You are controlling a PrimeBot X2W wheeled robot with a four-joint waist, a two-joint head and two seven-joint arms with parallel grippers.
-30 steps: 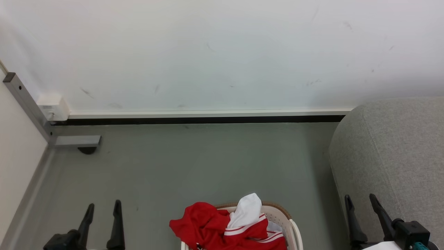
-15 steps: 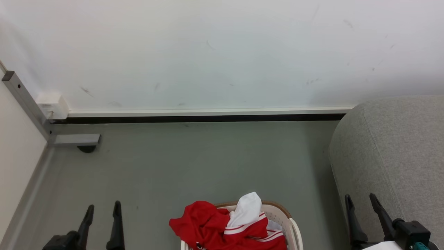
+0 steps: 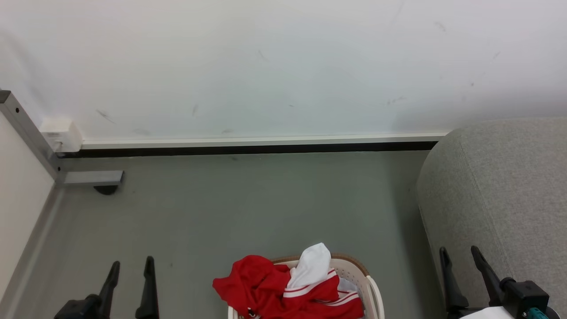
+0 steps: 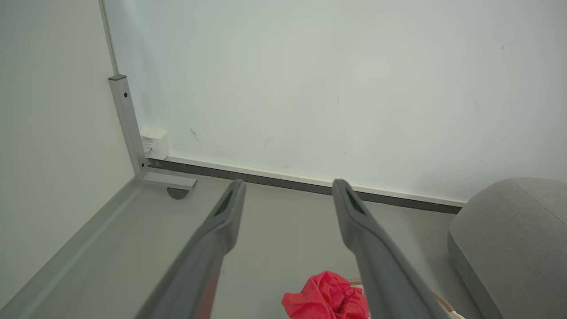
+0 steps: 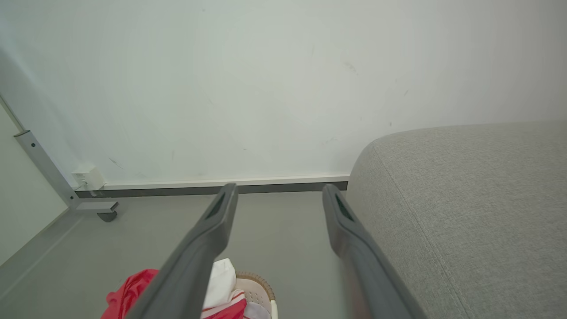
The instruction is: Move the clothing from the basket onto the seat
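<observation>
The clothing (image 3: pixel 266 288) looks light, limp; pinch its fold overhanging the basket (image 3: pixel 371 290) at nine o'clock. Left gripper (image 3: pixel 133 262) and right gripper (image 3: pixel 459 250) gape empty.

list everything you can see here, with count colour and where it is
clothing: one heap, red with white stripes, in the basket, spilling over its left rim
white fabric: one fold, white, sticking up from the heap
basket: one, cream with brown rim, bottom centre on the floor
sofa: one, light grey, right side
wall: one, white, scuffed, behind
skirting: one, white over black, foot of the wall
metal frame: one, grey, left corner
wall box: one, white, beside the frame
left gripper: one, dark, open, lower left
right gripper: one, dark, open, lower right
</observation>
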